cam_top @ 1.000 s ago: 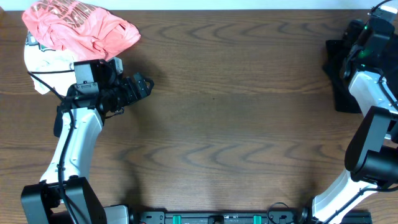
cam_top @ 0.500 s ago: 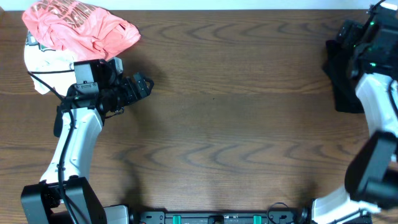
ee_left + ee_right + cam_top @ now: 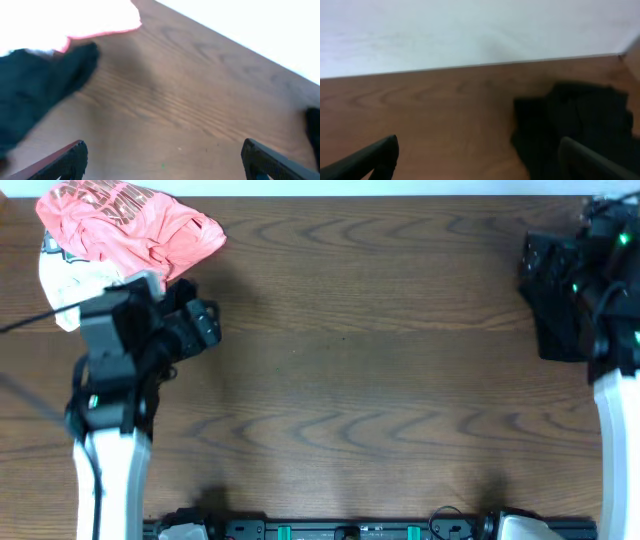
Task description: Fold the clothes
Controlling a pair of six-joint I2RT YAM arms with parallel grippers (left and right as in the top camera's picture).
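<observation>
A coral-pink printed tee [image 3: 125, 225] lies crumpled at the far left corner, on top of a white garment [image 3: 60, 280]. My left gripper [image 3: 203, 328] hangs just right of that pile, open and empty [image 3: 162, 162]. In the left wrist view the pale pink hem [image 3: 100, 30] shows top left, with a blurred dark shape [image 3: 40, 90] below it. A black garment [image 3: 555, 305] lies bunched at the far right edge. My right gripper [image 3: 480, 160] is open and empty above the table, with the black garment [image 3: 575, 125] just ahead of its right finger.
The brown wooden table [image 3: 370, 370] stretches between the two piles. A white wall [image 3: 470, 30] runs behind the table's far edge. My right arm [image 3: 615, 380] stands along the right edge, partly over the black garment.
My left arm has swung, and its gripper has shifted a little left toward the pink pile. My right arm has moved over the black garment at the right edge.
</observation>
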